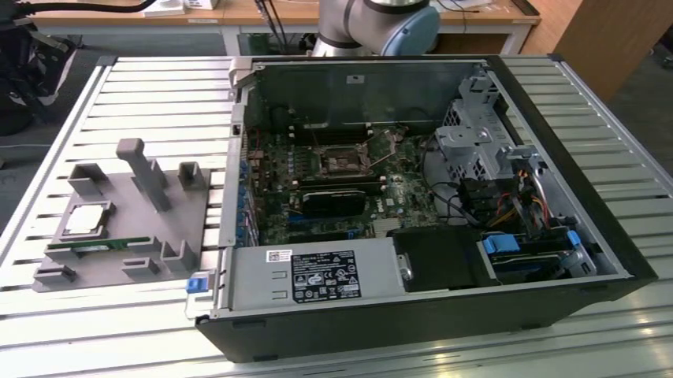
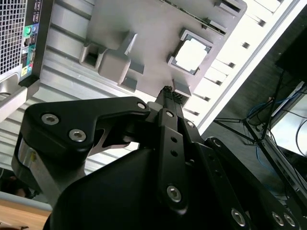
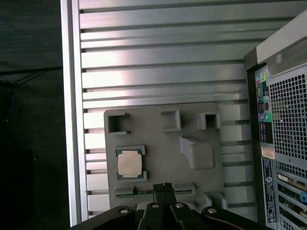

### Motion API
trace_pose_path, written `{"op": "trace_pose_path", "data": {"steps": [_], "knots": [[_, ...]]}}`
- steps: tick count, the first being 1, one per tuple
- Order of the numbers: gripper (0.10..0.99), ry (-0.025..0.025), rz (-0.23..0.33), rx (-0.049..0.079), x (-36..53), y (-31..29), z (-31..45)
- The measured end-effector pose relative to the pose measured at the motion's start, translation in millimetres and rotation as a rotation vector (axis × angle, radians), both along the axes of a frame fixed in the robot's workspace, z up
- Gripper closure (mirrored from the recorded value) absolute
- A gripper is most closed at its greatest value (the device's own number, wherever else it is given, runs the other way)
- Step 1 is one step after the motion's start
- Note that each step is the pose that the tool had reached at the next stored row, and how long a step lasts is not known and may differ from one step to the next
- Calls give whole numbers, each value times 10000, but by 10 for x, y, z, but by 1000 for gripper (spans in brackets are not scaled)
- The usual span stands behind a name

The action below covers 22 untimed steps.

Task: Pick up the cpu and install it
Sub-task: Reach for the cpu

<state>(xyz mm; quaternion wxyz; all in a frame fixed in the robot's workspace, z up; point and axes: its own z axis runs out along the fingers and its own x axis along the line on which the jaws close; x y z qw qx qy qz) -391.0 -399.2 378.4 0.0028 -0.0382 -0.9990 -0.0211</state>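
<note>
Pickup not begun — cpu (image 3: 130, 163) lies in its grey holder (image 3: 158, 143) (motherboard socket (image 1: 342, 164) looks empty); gripper (image 3: 163, 185) hovers near, pressed together, empty.

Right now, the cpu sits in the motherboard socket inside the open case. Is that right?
No. The cpu lies in the grey holder on the slatted table, outside the open case, as the exterior view shows.

Bright glare on table slats (image 3: 144, 79)
</note>
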Motion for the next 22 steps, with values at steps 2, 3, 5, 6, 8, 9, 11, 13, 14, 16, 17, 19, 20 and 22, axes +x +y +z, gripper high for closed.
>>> {"op": "trace_pose_path", "data": {"steps": [2,3,5,6,8,9,11,13,14,16,17,19,20,22], "knots": [[980,-1,0,1,-28,0,-1],[980,-1,0,0,-42,0,-1],[980,0,0,0,-72,0,-1],[980,0,0,0,-85,0,-2],[980,0,-1,0,-112,0,-2],[980,0,-1,0,-126,0,-3],[980,-1,0,0,-154,0,-4],[980,-1,0,1,-180,0,-5],[980,0,0,0,-192,0,-5],[980,-1,0,1,-217,0,-7],[980,-1,0,0,-229,0,-7],[980,0,-1,0,-252,0,-9],[980,0,0,0,-265,0,-9],[980,0,0,0,-293,0,-12]]}}
